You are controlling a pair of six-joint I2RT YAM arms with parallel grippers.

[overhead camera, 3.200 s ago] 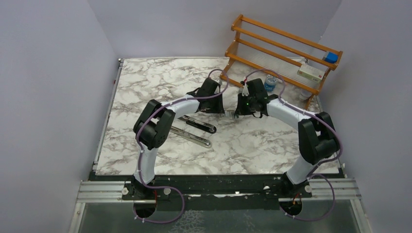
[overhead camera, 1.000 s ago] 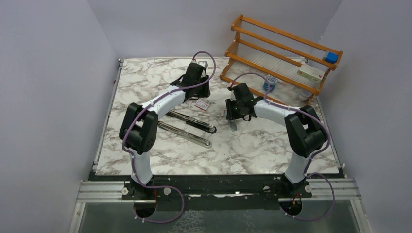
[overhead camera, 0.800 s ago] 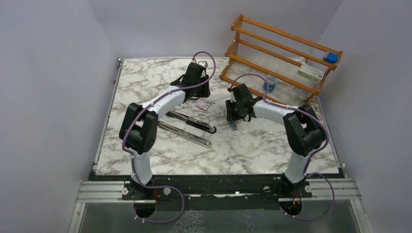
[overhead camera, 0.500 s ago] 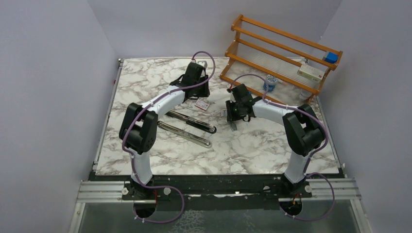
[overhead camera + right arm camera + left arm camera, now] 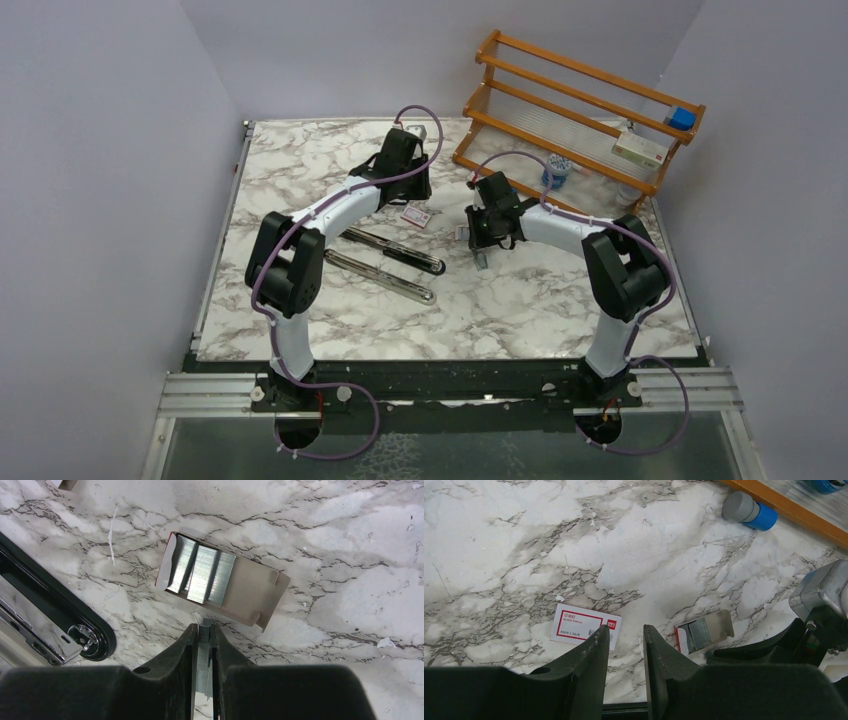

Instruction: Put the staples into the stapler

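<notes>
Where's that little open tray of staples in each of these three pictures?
Top external: the staple tray is a small grey speck near centre, just left of the right gripper.
Left wrist: the tray lies lower right of centre.
Right wrist: the tray fills the centre, upper half.
Shared landmark: the right gripper, pinching a staple strip, sits beside the tray in every view.

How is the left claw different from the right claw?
The left claw is open and empty; the right claw pinches a staple strip. The left claw is beside the labelled box cover; the right claw is beside the open staple tray. Both are black.
</notes>
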